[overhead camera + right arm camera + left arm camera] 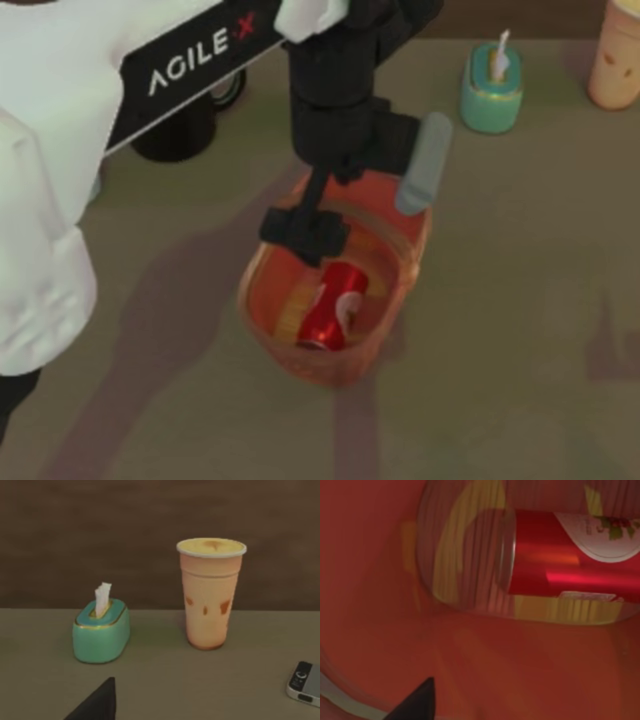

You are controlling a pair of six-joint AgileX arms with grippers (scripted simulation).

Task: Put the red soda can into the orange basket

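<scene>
**Red can lies in the orange basket, left gripper above the rim**

The red soda can lies on its side inside the orange basket, resting on the basket's paler slatted bottom. Its silver end points toward the near wall of the basket, and the pale round label mark faces up. In the left wrist view the can shows close up, lying across the slats, with the basket's orange wall filling most of the picture around it.

The left gripper hangs over the far-left part of the basket's rim, just above the can and beside its upper end. It does not grip the can, which lies free on the slats below it. Whether the left fingers stand spread or closed, I cannot tell; only a dark fingertip shows at the edge of the wrist view. The basket's arched handle is partly hidden behind the arm.

Beyond the basket, toward the far right, stands a teal tissue box with a white tissue poking out of its top. Farther right of that, at the table's far corner, stands a peach-coloured cup. The right wrist view shows the same tissue box and cup standing apart from one another on the table, and the corner of a phone beside the cup. The right gripper itself is not seen in the top view; only a dark fingertip shows in its wrist view, so its state cannot be told.
</scene>
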